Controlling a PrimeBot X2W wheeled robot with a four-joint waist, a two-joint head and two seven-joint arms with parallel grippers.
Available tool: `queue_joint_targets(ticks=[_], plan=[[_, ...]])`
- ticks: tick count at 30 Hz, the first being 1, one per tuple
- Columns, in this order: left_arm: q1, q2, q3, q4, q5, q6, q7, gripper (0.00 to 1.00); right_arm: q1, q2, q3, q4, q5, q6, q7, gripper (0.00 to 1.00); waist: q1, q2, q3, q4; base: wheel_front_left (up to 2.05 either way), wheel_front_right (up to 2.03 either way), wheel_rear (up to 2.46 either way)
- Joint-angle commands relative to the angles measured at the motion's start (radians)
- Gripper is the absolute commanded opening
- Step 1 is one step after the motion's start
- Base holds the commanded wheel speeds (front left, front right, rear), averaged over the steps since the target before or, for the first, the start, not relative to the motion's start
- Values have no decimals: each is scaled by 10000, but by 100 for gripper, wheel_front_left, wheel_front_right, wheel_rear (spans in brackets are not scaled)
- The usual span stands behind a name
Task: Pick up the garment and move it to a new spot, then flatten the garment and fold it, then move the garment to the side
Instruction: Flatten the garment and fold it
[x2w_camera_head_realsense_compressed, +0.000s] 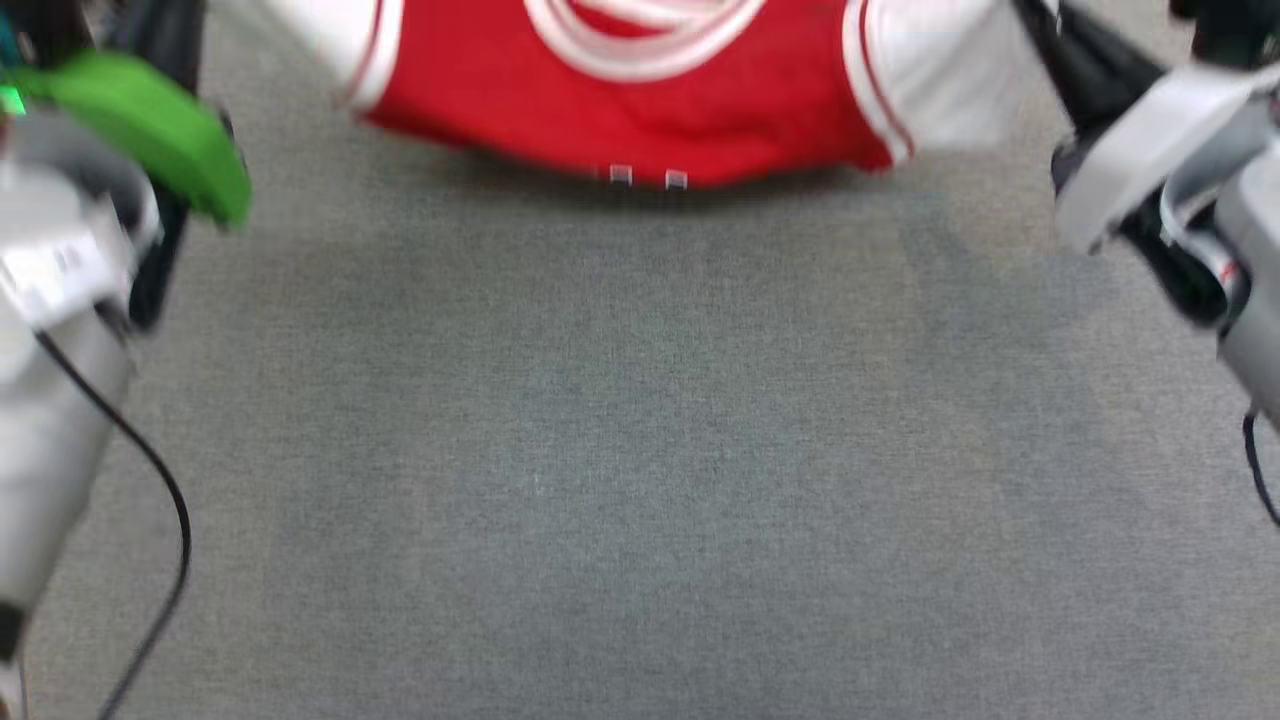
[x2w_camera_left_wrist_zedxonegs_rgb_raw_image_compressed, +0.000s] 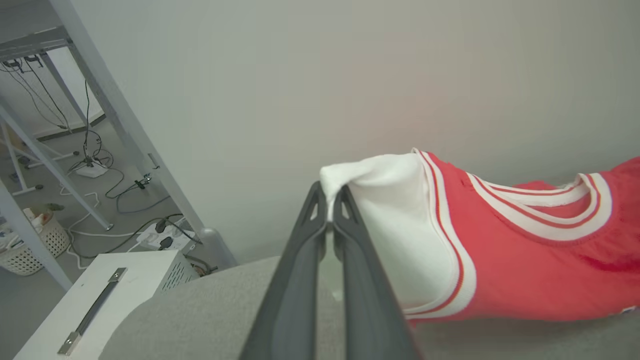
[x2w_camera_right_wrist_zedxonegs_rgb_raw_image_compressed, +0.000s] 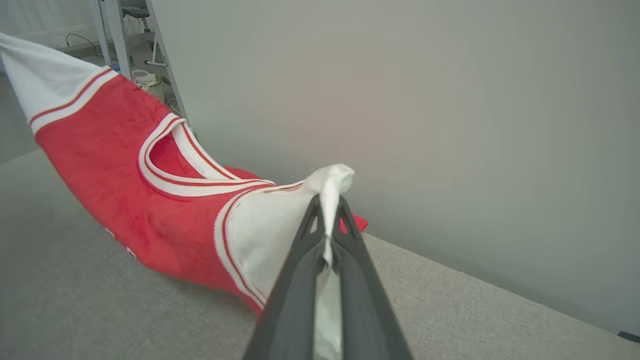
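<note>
Two end effectors, left (x2w_camera_left_wrist_zedxonegs_rgb_raw_image_compressed: 330, 192) and right (x2w_camera_right_wrist_zedxonegs_rgb_raw_image_compressed: 328, 202), clamp white sleeves of the red garment (x2w_camera_head_realsense_compressed: 640, 110).

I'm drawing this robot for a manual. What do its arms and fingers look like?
Pale grey shells with black parts. The left arm has a bright green cover and a loose black cable; the right arm a thin black cable. Left fingers and right fingers are long, dark grey, tapering, with triangular cut-outs near the tips.

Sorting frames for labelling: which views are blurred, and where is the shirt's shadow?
Head view: blurred throughout; soft shadow below the shirt on the grey surface. Left wrist view: sharp, left gripper crisp. Right wrist view: sharp, right gripper crisp.
</note>
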Motion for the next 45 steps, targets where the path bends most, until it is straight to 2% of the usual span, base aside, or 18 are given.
queue_joint_targets(ticks=[1, 3, 10, 18, 26, 34, 36, 37, 38, 42, 45], plan=[[840, 144, 55, -300, -217, 220, -102, 0, 511, -180, 97, -157, 165, -9, -109, 0, 1, 0, -732, 57, 0, 0, 0], [2071, 258, 118, -841, -541, 448, -145, 0, 1218, -402, 366, -420, 301, -9, -142, 0, 1, 0, -996, 80, 0, 0, 0], [6001, 759, 295, -3071, -1513, 1648, -209, 0, 3493, -1301, 1060, -1198, 608, -9, -188, 0, 1, 0, -1700, 78, 0, 0, 0], [8891, 1159, 168, -4284, -2197, 2642, -163, 0, 5918, -1850, 933, -1310, 904, -9, -208, 0, 1, 0, -2347, 68, 0, 0, 0], [10550, 1269, 391, -4564, -2558, 3150, -231, 0, 8252, -2161, -421, -1730, 1056, -9, -214, 0, 1, 0, -2709, 117, 0, 0, 0], [10971, 1117, 480, -4657, -2405, 3284, -258, 0, 9943, -2281, -1143, -2294, 937, -9, -39, 0, 1, 0, -2682, 195, 0, 0, 0], [10904, 1047, 479, -4671, -2295, 3303, -261, 0, 10055, -2211, -1280, -2390, 853, -9, 156, 30, 1, 0, -2643, 188, 0, 0, 0], [10854, 1005, 487, -4692, -2232, 3305, -263, 0, 10068, -2175, -1387, -2439, 784, -9, 245, 93, 1, 0, -2616, 184, 0, 0, 0], [10816, 970, 511, -4711, -2191, 3311, -264, 0, 10055, -2152, -1480, -2482, 710, -9, 315, 100, 1, 0, -2589, 180, 0, 0, 0], [10580, 867, 604, -4885, -1896, 3329, -270, 0, 9847, -2251, -2085, -2816, 331, -9, 513, 100, 1, 0, -2392, 237, 0, 0, 0], [10345, 740, 782, -5152, -1607, 3372, -273, 0, 9531, -2531, -3041, -3212, 330, -9, 524, 100, 1, 0, -2147, 386, 0, 0, 0]])
